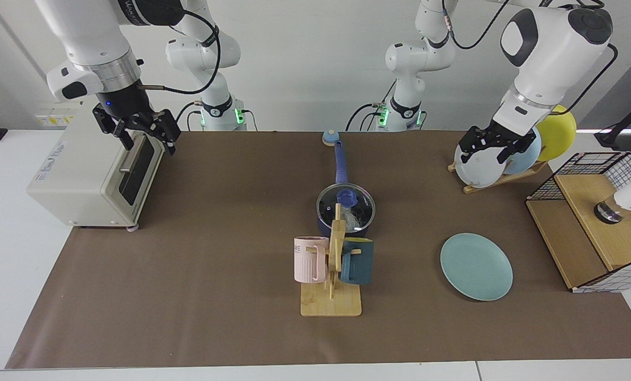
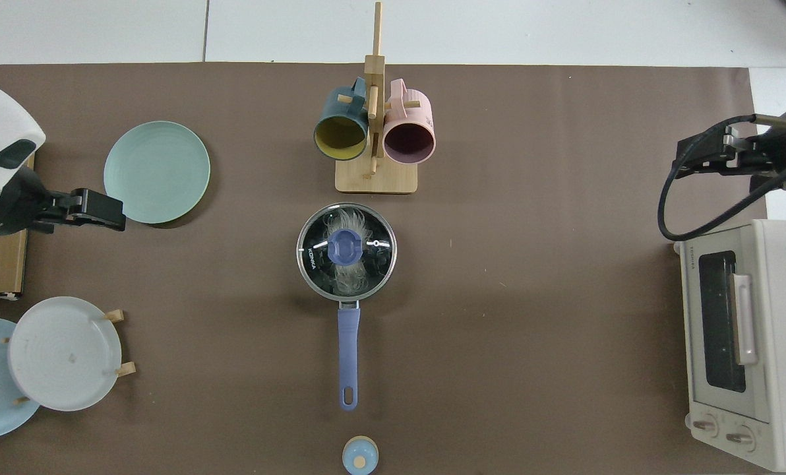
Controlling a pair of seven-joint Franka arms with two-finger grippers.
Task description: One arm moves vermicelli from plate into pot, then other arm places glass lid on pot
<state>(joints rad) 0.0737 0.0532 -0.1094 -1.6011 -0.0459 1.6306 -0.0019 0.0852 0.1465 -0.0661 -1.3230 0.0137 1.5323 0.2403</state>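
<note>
The dark navy pot point(image 1: 323, 225) point(image 2: 306, 277) stands mid-table, its blue handle pointing toward the arm bases. The glass lid point(image 1: 326, 205) point(image 2: 314, 254) with its blue knob rests on it. White vermicelli point(image 1: 353, 219) point(image 2: 350, 277) shows through the glass inside the pot. The teal plate point(image 1: 476, 266) point(image 2: 157, 171) lies bare on the brown mat. My right gripper point(image 1: 149, 144) point(image 2: 701, 148) hangs open over the toaster oven's front, holding nothing. My left gripper point(image 1: 482, 154) point(image 2: 103, 211) waits open beside the plate rack, between rack and teal plate.
A toaster oven point(image 1: 96, 169) point(image 2: 736, 343) sits at one table end. A wooden mug tree point(image 1: 331, 296) point(image 2: 374, 178) with pink and teal mugs stands close to the pot. A plate rack point(image 1: 498, 177), a wire-and-wood shelf point(image 1: 596, 227) and a small blue round piece point(image 1: 330, 137) point(image 2: 360, 456) are also there.
</note>
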